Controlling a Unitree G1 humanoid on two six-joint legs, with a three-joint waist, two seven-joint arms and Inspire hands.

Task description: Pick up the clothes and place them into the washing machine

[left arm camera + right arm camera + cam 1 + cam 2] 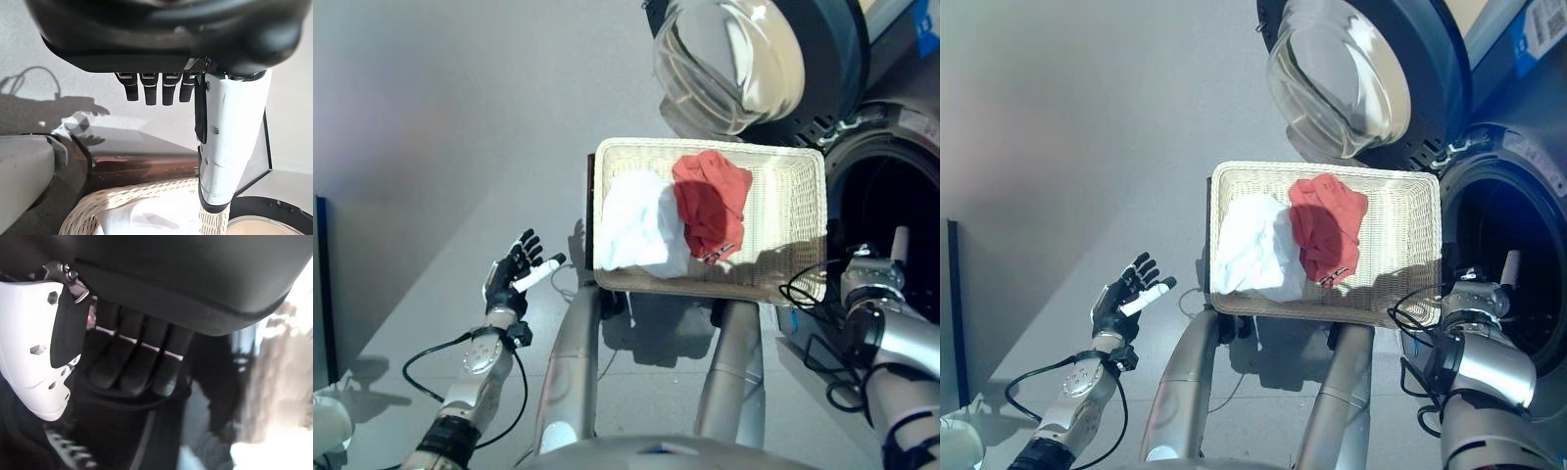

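A white wicker basket (795, 201) stands in front of me, holding a white cloth (636, 223) on its left side and a red cloth (710, 201) in the middle. To its right is the washing machine's dark drum opening (891, 186), with the round glass door (734, 59) swung open above the basket. My left hand (509, 276) hovers over the floor left of the basket, open and holding nothing; its straight fingers (151, 90) point toward the basket (142, 196). My right hand (1477, 294) is at the basket's right corner by the drum mouth, its fingers (137, 364) relaxed and holding nothing.
Grey floor spreads out to the left of the basket. A dark panel (321, 294) stands at the far left edge, and a white rounded object (328, 426) lies in the lower left corner. The washer's front (911, 117) fills the right side.
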